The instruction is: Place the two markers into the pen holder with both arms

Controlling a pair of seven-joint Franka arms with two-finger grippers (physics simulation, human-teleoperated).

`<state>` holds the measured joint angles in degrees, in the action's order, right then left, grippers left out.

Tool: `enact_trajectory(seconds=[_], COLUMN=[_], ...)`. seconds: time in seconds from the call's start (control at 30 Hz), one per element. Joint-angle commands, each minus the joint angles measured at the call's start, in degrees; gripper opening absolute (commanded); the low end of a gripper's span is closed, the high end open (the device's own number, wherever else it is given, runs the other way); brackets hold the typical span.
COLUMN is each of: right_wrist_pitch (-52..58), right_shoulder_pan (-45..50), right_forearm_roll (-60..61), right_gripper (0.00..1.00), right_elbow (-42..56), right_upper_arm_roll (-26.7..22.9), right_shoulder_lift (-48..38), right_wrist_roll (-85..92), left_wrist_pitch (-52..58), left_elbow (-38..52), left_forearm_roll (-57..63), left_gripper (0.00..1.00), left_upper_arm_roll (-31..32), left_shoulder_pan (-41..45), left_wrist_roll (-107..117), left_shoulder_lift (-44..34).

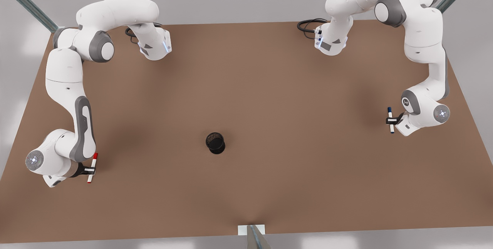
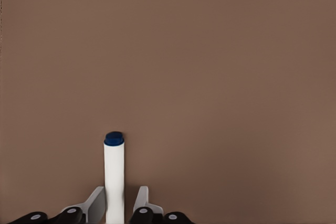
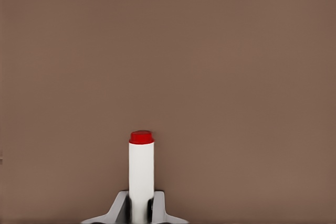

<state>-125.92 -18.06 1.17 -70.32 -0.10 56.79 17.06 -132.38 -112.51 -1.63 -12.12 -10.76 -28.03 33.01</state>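
Observation:
The black pen holder (image 1: 215, 143) stands upright near the middle of the brown table (image 1: 269, 87), apart from both arms. At the front view's right, my left gripper (image 1: 393, 121) is around the blue marker (image 1: 390, 113) but not yet shut on it. In the left wrist view the blue marker's (image 2: 114, 169) white barrel rises between the left gripper's (image 2: 119, 209) fingers, blue end out. At the front view's left, my right gripper (image 1: 90, 170) is shut on the red marker (image 1: 94, 159). The right wrist view shows the red marker (image 3: 141, 166) clamped in the right gripper (image 3: 142, 209).
Both arm bases stand along the table's far edge, each with a black cable (image 1: 308, 24) looped beside it. A small white bracket (image 1: 251, 229) sits at the near edge. Bare tabletop lies between each gripper and the pen holder.

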Motion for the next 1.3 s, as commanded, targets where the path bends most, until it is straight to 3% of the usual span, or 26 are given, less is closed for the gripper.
enact_trajectory(seconds=[0.0,0.2,0.3,0.4,0.53,0.63,0.7,0.8,0.87,1.07,1.27], right_wrist_pitch=[0.06,1.46,3.39,6.99,11.57,13.59,13.5,9.81,9.2,5.68,5.86], right_shoulder_pan=[0.04,0.04,0.04,0.04,-0.49,-5.68,-5.59,-5.41,-5.15,-3.65,-2.69], right_forearm_roll=[-0.29,-0.29,-0.2,0.06,0.33,1.99,7.96,18.07,21.77,30.21,37.07], right_gripper=[0.3,0.27,0.27,0.27,0.27,0.27,0.27,0.27,0.27,0.27,0.27], right_elbow=[-0.08,0.36,0.36,0.62,1.06,0.89,1.15,2.03,2.12,1.76,-3.86], right_upper_arm_roll=[0.01,0.19,0.63,4.14,14.68,29.89,34.02,43.86,49.4,53.89,54.07], right_shoulder_lift=[-0.1,-0.36,-0.97,-3.26,-6.25,-5.63,-4.59,-0.8,1.13,3.51,3.51], right_wrist_roll=[0.17,0.17,0.87,4.03,10.18,16.95,29.23,62.19,71.79,92.71,103.17], left_wrist_pitch=[-0.43,-1.57,-1.66,-1.66,-1.66,-1.66,-1.66,-1.66,-1.66,-1.66,-1.66], left_elbow=[0.1,0.45,0.45,0.45,0.45,0.45,0.45,0.45,0.45,0.45,0.45], left_forearm_roll=[0.05,0.05,-0.03,-0.04,-0.04,-0.04,-0.04,-0.04,-0.04,-0.04,-0.12], left_gripper=[0.44,0.44,0.36,0.35,0.34,0.31,0.31,0.31,0.31,0.31,0.31], left_upper_arm_roll=[-0.01,-0.01,-0.01,-0.01,-0.01,-0.01,-0.01,-0.01,-0.01,-0.01,-0.01], left_shoulder_pan=[0.04,0.13,0.22,0.3,0.39,0.48,0.48,0.48,0.57,0.66,0.74], left_wrist_roll=[2.45,2.54,2.63,2.63,2.63,2.72,2.72,2.72,2.72,2.72,2.72], left_shoulder_lift=[-0.05,-0.05,0.22,0.39,0.31,0.22,0.22,0.3,0.3,0.39,0.66])
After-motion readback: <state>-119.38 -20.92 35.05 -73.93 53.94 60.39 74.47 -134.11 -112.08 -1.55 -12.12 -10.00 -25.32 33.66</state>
